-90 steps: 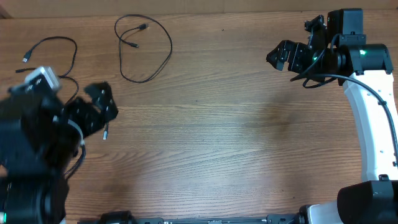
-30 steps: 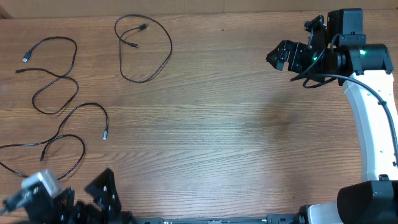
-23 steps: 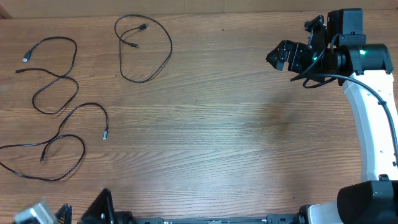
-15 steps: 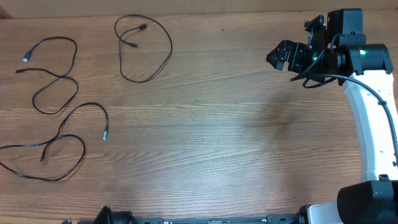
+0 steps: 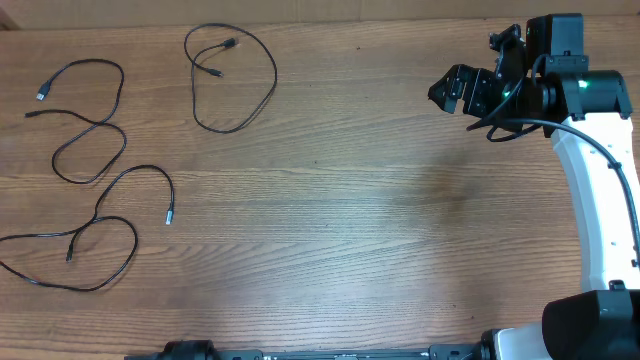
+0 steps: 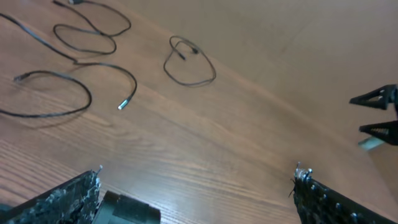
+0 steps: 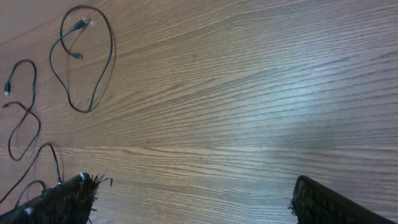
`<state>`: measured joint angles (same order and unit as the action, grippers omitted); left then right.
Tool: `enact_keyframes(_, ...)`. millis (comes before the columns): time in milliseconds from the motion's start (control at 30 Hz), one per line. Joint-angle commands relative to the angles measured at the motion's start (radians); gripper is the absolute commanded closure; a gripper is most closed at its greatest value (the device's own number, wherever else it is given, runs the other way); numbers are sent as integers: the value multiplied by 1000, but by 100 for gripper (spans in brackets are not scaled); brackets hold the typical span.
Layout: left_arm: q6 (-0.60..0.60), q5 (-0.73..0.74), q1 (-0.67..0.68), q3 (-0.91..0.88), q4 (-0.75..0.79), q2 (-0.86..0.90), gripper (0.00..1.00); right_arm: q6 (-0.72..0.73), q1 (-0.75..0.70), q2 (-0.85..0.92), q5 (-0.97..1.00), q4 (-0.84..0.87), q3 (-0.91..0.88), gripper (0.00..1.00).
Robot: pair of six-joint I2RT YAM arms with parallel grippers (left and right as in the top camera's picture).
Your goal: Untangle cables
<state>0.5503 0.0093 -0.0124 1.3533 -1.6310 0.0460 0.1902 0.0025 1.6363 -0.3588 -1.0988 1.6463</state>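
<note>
I'm watching three thin black cables (image 5: 145, 168) lying apart on the wood-grain worktop (image 5: 380, 220), far left. The left gripper (image 6: 198, 177) has slipped out of the overhead view since a second ago. It and the right gripper (image 5: 448, 92) are both gaping, empty. The oval loop (image 5: 274, 75) is stretching near-to-far.

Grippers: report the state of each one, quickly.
Left gripper: open, holding nothing.
Right gripper: open, holding nothing.
</note>
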Motion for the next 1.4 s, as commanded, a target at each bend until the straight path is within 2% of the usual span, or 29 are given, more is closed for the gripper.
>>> enact_keyframes(0, -10, -20, 6, -81, 71, -40, 0, 4, 4, -5, 7, 6, -4, 0)
enact_keyframes(467, -13, -115, 16, -541, 531, -41, 0, 4, 4, -5, 7, 6, -4, 0)
enact_keyframes(900, -39, -105, 55, -997, 1049, -42, 0, 4, 4, -5, 7, 6, -4, 0)
enact_keyframes(1133, -212, 43, 1, -1127, 1308, -42, 1, 4, 4, -5, 7, 6, -4, 0)
enact_keyframes(1367, -293, 69, -41, -1172, 1345, -42, 0, 4, 4, -5, 7, 6, -4, 0)
